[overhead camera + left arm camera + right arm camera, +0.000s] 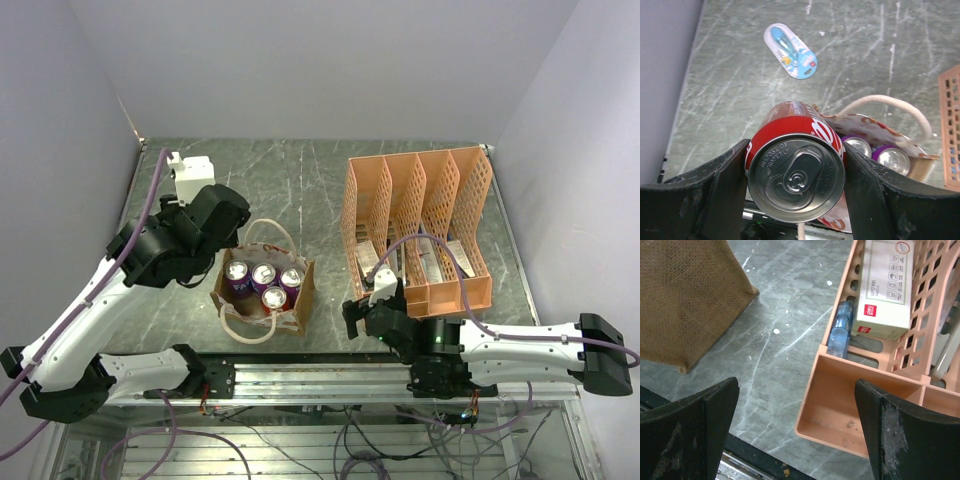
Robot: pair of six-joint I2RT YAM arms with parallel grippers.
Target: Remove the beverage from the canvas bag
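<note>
The canvas bag (pixel 300 300) stands open at the near middle of the table, with several purple-sided cans (pixel 264 274) upright inside. My left gripper (pixel 796 155) is shut on a red beverage can (pixel 796 172), seen top-on, held above the table just left of the bag (pixel 867 125). In the top view my left gripper (pixel 222 215) hangs over the bag's far left corner, and its fingers and the red can are hidden beneath it. My right gripper (pixel 797 425) is open and empty, low between the bag (pixel 685 300) and the orange rack.
The orange file rack (pixel 420 230) with boxes in its slots stands right of the bag; its front corner (pixel 840 410) is close to my right gripper. A blue and white packaged item (pixel 790 51) lies on the table beyond the red can. The left wall is close.
</note>
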